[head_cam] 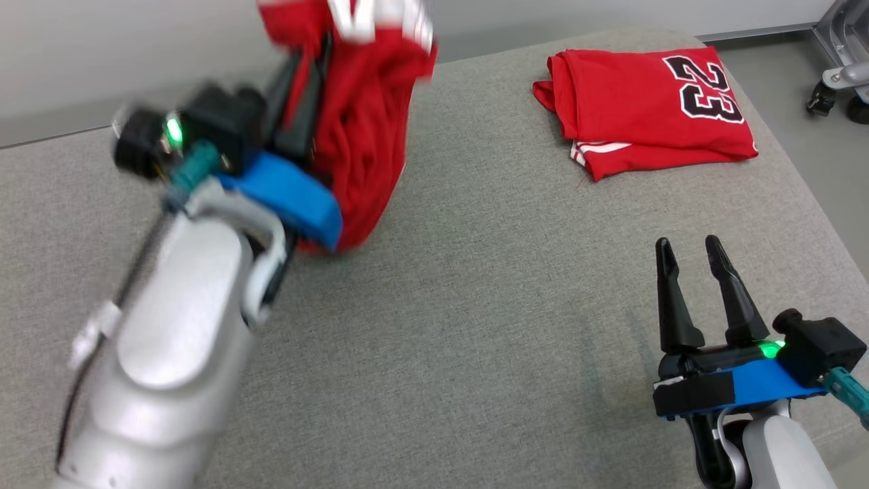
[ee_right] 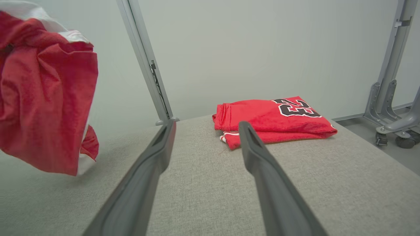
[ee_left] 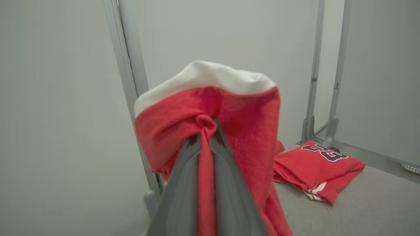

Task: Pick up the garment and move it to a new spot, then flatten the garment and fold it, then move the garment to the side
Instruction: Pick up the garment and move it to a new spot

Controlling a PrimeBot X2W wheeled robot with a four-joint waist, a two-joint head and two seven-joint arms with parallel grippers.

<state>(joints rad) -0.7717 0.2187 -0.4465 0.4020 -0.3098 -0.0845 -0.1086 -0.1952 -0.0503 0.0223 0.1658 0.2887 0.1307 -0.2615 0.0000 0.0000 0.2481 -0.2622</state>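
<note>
The garment (head_cam: 366, 136), a red jersey with white trim, hangs in a bunched, crumpled column from the left hand (ee_left: 207, 131). That hand's two dark fingers are pressed together on a pinch of the red cloth near its top. The bundle's long axis runs close to vertical. Its upper part rises past the top of the head view, and its lowest fold sits close over the left rear part of the grey tabletop (head_cam: 475, 305); whether it brushes the surface I cannot tell. The right hand (head_cam: 687, 244) is held still in the air at the near right with its fingers spread apart and nothing between them, well apart from the hanging cloth. Between the two hands lies a broad bare stretch of tabletop, to the right of the bundle and nearer the robot. That is the relation the set-down turns on, since the left arm alone carries the load and a swing toward the middle would lay it there. A second, folded jersey (head_cam: 652, 102) marked 23 lies at the far right, nearer the right hand. A drop too far right would likely crowd it.
</note>
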